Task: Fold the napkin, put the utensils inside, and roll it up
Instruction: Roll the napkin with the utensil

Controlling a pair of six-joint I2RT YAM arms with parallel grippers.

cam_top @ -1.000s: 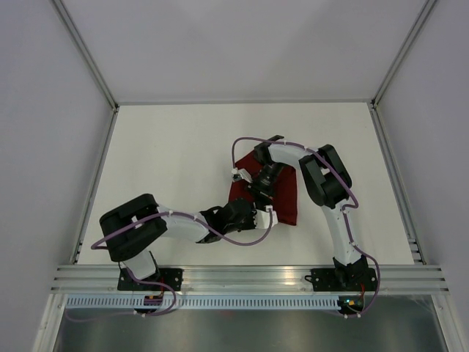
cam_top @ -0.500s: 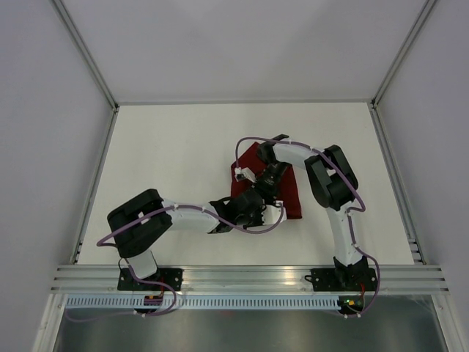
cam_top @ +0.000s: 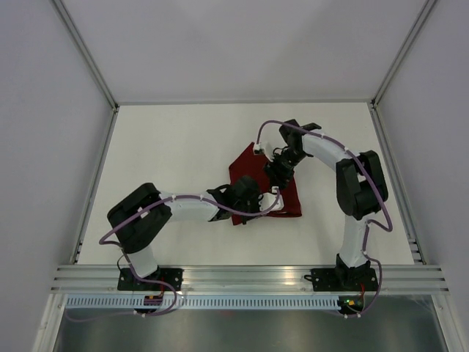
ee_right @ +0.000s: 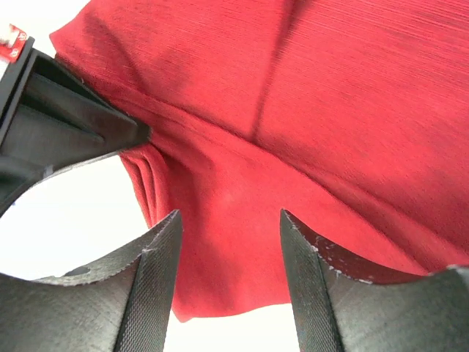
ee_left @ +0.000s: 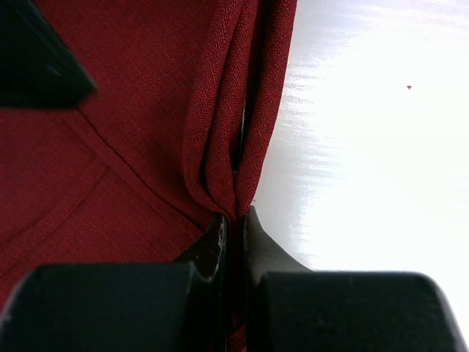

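Closest to the near edge of the table, the left arm is lying low and stretching rightward from its base, and the left gripper is sitting at the near side of the napkin. Seen from its wrist camera, the left gripper is pinching a raised fold of the dark red cloth, its two fingers pressed together with the fabric between them. The napkin is filling the left of that view, while the bare white table is showing on the right.

Farther out, the napkin is lying on the table right of centre, partly gathered and creased rather than flat. Above its far part, the right gripper is hanging from an arm that is arching over from the right. In its wrist view the right gripper is standing spread wide, with one ribbed finger on each side and nothing clamped between them. Red cloth is lying under the gap, and the left gripper is showing at the cloth's left edge.
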